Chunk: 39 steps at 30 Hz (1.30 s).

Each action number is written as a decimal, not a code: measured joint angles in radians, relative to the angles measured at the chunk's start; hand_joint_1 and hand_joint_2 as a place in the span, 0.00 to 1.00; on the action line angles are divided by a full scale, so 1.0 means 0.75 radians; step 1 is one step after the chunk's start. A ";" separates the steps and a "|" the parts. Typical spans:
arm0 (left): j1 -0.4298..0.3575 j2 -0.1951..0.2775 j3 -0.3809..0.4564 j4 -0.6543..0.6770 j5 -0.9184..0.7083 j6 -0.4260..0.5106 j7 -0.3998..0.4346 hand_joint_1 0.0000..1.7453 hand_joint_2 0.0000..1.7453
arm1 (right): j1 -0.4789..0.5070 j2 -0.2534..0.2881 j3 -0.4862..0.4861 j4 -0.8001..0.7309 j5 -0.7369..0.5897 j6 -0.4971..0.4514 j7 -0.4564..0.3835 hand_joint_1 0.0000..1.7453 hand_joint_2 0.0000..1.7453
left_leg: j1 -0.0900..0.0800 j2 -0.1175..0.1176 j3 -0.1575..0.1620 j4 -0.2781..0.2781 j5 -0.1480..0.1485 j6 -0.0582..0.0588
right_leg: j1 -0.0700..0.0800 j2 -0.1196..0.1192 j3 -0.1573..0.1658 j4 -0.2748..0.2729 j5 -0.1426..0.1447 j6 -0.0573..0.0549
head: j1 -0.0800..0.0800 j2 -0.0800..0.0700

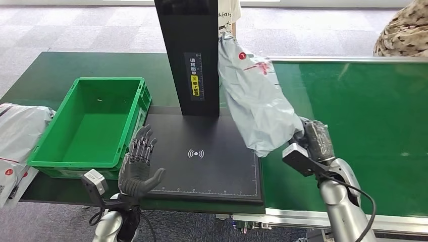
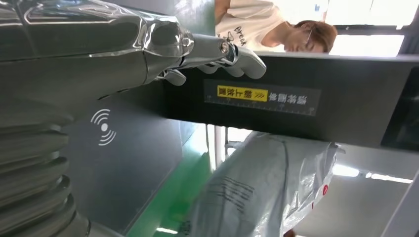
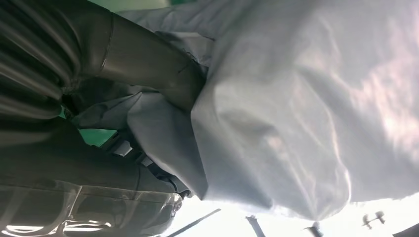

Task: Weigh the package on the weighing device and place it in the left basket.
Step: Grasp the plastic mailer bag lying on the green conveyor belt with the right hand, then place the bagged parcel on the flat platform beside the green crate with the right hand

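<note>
Right hand (image 1: 314,137) of the humanoid grips a limp grey package (image 1: 257,101) by its lower end, holding it upright in the air above the seam between the green conveyor bench (image 1: 353,116) and the black weighing device (image 1: 207,156), evidently so the bag can be carried across onto the platform. Beside the black upright column (image 1: 189,50) at the back of the scale, the bag hangs clear of the plate, so the weighing looks not yet done. To the robot's left, the green basket (image 1: 65,160) sits touching the scale's edge, empty and within easy reach for the drop that follows. More grey parcels (image 1: 15,136) lie heaped beyond the basket. Left hand (image 1: 139,169) is raised at the scale's near corner, fingers spread, holding nothing, apparently poised to receive or steady the bag. A person stands behind the column.
</note>
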 joint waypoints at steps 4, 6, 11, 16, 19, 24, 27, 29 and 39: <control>-0.022 -0.002 -0.004 0.003 0.047 0.017 -0.005 0.00 1.00 | -0.008 -0.022 0.208 -0.026 0.084 0.046 -0.043 1.00 1.00 | 0.000 0.000 0.000 0.000 0.000 0.000 | 0.000 0.000 0.000 0.000 0.000 0.000 | 0.000 0.000; -0.034 -0.002 -0.007 0.007 0.063 0.021 -0.007 0.00 1.00 | -0.023 -0.042 0.299 -0.021 0.108 0.064 -0.055 1.00 1.00 | 0.000 0.000 0.000 0.000 0.000 0.000 | 0.000 0.000 0.000 0.000 0.000 0.000 | 0.000 0.000; -0.061 -0.001 -0.024 0.019 0.087 0.035 -0.010 0.00 1.00 | -0.085 -0.090 0.502 0.010 0.151 0.105 -0.041 1.00 1.00 | 0.000 0.000 0.000 0.000 0.000 0.000 | 0.000 0.000 0.000 0.000 0.000 0.000 | 0.000 0.000; -0.079 0.001 -0.032 0.038 0.105 0.046 -0.019 0.00 1.00 | -0.161 -0.115 0.670 0.087 0.174 0.194 0.006 1.00 1.00 | 0.000 0.000 0.000 0.000 0.000 0.000 | 0.000 0.001 0.000 0.000 0.001 0.000 | 0.000 0.000; -0.082 0.004 -0.035 0.046 0.116 0.048 -0.020 0.00 1.00 | -0.214 -0.122 0.773 0.147 0.136 0.263 0.014 1.00 1.00 | 0.000 0.001 0.001 0.000 0.000 0.000 | 0.000 0.002 0.000 0.000 0.001 0.000 | 0.000 0.000; -0.082 0.011 -0.040 0.046 0.129 0.061 -0.020 0.00 1.00 | -0.262 -0.132 0.899 0.172 -0.018 0.358 -0.009 1.00 1.00 | 0.001 0.001 0.001 0.000 0.000 -0.001 | 0.000 0.002 0.000 0.000 0.000 0.000 | 0.000 0.000; -0.082 0.013 -0.044 0.047 0.136 0.071 -0.020 0.00 1.00 | -0.279 -0.138 0.948 0.164 -0.096 0.392 -0.018 1.00 1.00 | 0.001 0.001 0.000 0.000 0.000 0.000 | 0.000 0.002 0.000 0.000 0.000 0.000 | 0.000 0.000; -0.081 0.015 -0.045 0.047 0.138 0.075 -0.020 0.00 1.00 | -0.292 -0.141 0.973 0.157 -0.122 0.402 -0.018 1.00 1.00 | 0.000 0.001 0.000 0.000 0.000 0.000 | 0.000 0.002 0.000 0.000 0.000 0.000 | 0.000 0.000; -0.040 0.016 -0.044 0.043 0.117 0.090 -0.020 0.00 1.00 | -0.326 -0.132 1.010 0.204 -0.026 0.117 0.080 0.00 1.00 | 0.000 0.000 0.000 0.000 0.000 0.000 | 0.000 0.001 0.000 0.000 0.001 0.000 | 0.000 0.000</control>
